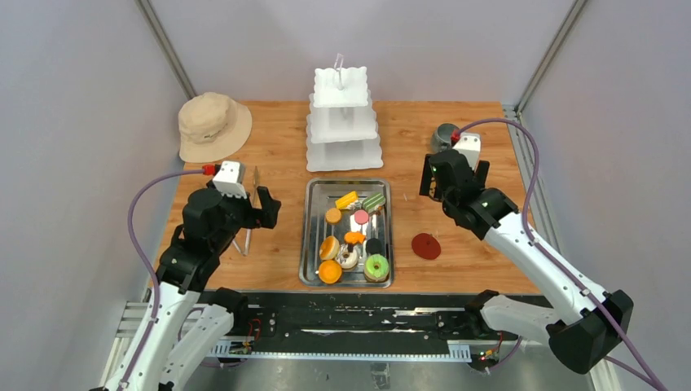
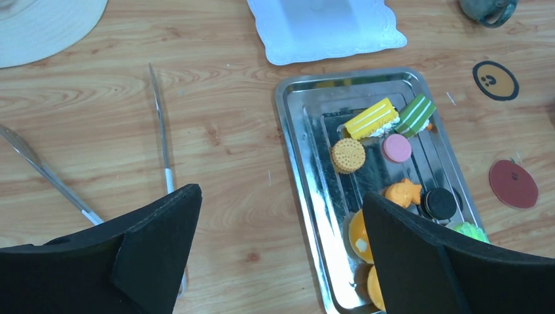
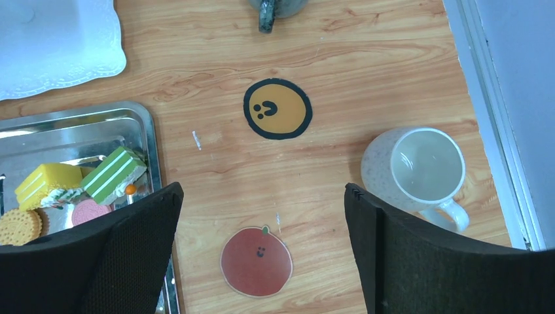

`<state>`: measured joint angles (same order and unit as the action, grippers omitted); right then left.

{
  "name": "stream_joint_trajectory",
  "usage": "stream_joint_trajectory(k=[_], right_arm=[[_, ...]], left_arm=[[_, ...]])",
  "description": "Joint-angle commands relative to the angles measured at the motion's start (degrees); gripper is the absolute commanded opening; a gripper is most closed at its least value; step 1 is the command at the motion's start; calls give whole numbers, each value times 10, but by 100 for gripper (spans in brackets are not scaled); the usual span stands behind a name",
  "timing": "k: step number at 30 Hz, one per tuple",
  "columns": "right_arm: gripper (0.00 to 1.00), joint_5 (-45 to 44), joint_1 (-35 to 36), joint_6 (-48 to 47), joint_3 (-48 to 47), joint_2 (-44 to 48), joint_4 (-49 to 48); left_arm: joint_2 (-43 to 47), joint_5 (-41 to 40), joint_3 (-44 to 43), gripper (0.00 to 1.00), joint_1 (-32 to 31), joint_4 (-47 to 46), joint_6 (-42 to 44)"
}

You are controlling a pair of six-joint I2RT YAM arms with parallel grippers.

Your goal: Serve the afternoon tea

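**Both grippers hover with fingers apart; the tea things are unserved.**
The toy pastries lie in the steel tray between the arms, at 6 o'clock from the white tiered stand. In its wrist view the left gripper hangs over the tray's left rim, pastries from 1 to 4 o'clock, and the yellow cake slice runs 8 to 2 o'clock. The right gripper has the white mug at 3 o'clock (likely its nearer pick), upright and empty.

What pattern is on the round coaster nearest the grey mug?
Round flat coaster: orange, black rim, small black face; clearest in the right wrist view.
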<state>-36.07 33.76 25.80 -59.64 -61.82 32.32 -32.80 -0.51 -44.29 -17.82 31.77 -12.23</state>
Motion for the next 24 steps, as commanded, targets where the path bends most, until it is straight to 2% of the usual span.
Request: stream_joint_trajectory(k=[1, 12, 17, 20, 24], right_arm=[[93, -30, 6, -3, -8, -15, -12], [93, 0, 6, -15, 0, -22, -27], [93, 29, 5, -17, 11, -23, -41], [93, 37, 6, -9, 21, -20, -42], [93, 52, 5, -3, 35, -20, -51]], left_arm=[[-12, -16, -18, 98, -2, -20, -9], [-73, -60, -36, 98, -2, -12, -24], [-116, -127, -47, 98, -2, 18, -52], [-168, -202, -62, 98, -1, 65, -74], [-259, -213, -82, 98, 13, 83, -87]])
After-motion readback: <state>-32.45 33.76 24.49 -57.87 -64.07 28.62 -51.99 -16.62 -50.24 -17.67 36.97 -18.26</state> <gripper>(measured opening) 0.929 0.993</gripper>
